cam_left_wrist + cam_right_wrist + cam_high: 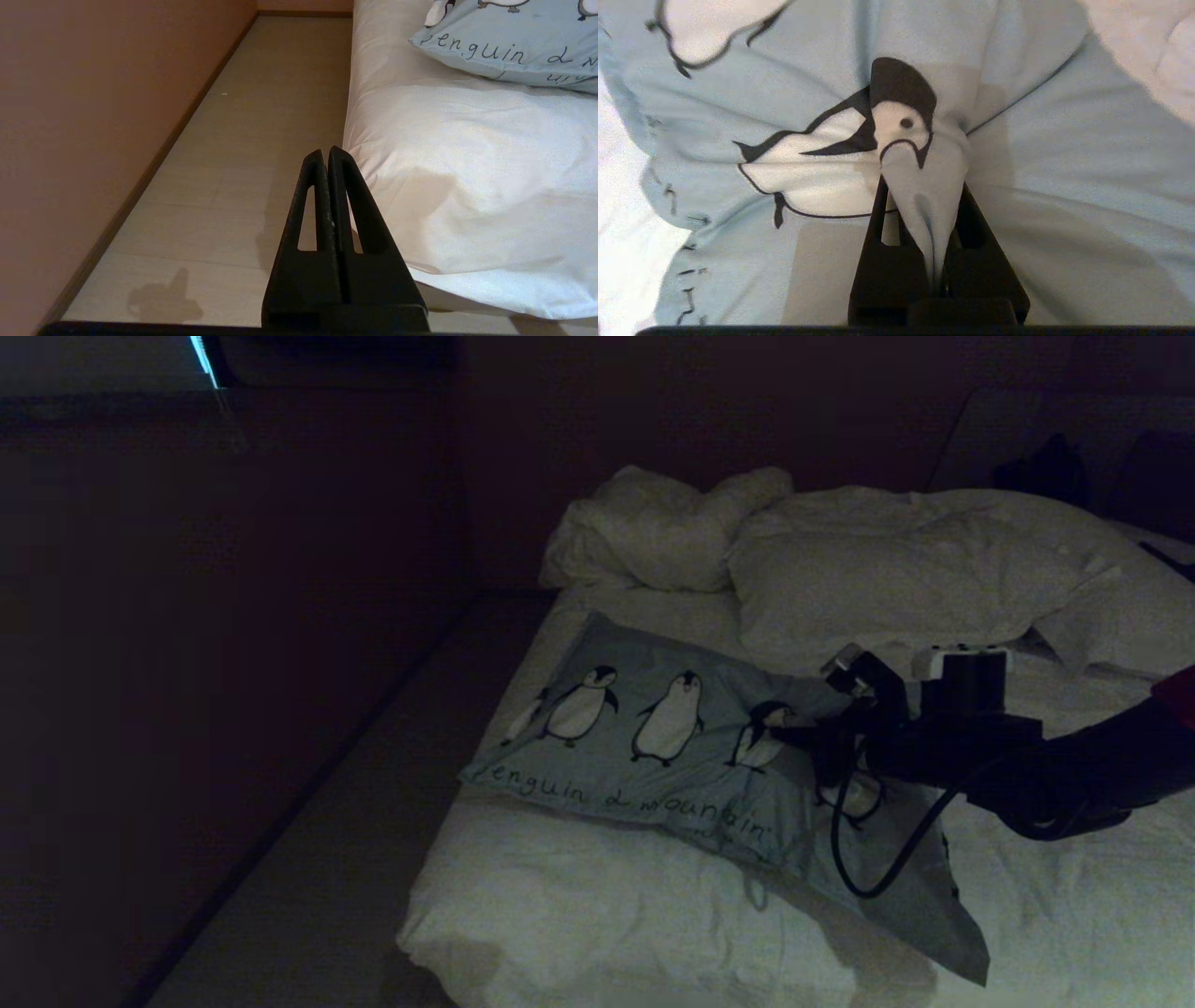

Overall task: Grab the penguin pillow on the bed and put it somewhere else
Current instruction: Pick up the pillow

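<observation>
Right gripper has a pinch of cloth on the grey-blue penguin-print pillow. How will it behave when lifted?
Likely floppy: the right gripper holds only a bunched fold of the grey-blue penguin-print pillow, so the rest should sag. Probably light, since it barely dents the white duvet. The thin fold might slip out.

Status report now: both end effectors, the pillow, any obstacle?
Right end effector shut on a fold of the penguin pillow. Left end effector shut, empty, beside the bed. Pillow on the bed, white pillows behind it, nothing blocking.
</observation>
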Controlling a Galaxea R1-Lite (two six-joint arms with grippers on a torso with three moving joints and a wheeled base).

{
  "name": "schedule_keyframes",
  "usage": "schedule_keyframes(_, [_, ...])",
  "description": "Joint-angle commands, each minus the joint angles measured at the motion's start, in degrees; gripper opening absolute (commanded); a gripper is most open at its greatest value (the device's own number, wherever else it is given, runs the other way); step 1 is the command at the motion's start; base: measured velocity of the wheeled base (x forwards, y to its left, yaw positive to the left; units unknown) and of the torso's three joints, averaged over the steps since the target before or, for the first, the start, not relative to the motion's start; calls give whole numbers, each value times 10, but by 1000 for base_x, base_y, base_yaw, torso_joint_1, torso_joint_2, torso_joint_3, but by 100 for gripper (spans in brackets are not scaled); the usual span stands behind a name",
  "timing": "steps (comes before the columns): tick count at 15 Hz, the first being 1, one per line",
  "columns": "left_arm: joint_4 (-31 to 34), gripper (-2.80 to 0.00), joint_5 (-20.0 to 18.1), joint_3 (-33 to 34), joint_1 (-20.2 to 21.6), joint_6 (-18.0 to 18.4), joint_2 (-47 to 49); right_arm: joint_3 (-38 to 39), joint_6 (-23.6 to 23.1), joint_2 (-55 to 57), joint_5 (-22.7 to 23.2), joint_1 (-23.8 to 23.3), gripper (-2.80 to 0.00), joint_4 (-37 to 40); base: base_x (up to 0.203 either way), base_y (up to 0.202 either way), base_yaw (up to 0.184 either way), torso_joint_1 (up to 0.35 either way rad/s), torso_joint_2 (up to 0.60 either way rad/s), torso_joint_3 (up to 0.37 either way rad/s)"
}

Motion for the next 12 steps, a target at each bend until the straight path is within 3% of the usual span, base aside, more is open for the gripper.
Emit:
schedule_keyframes(1, [0, -280, 0, 1, -1, 0, 0, 0, 3, -28, 2, 0, -280, -3, 0, 0, 0, 0, 0, 0])
schedule_keyframes(8, [0, -280, 0, 1, 0, 0, 0, -4, 113, -145, -5, -15, -280, -5, 0, 0, 0, 0, 0, 0])
schedule_keyframes(12, [0, -280, 0, 1, 0, 0, 0, -5, 126, -177, -34, -20, -280, -5, 0, 0, 0, 0, 0, 0])
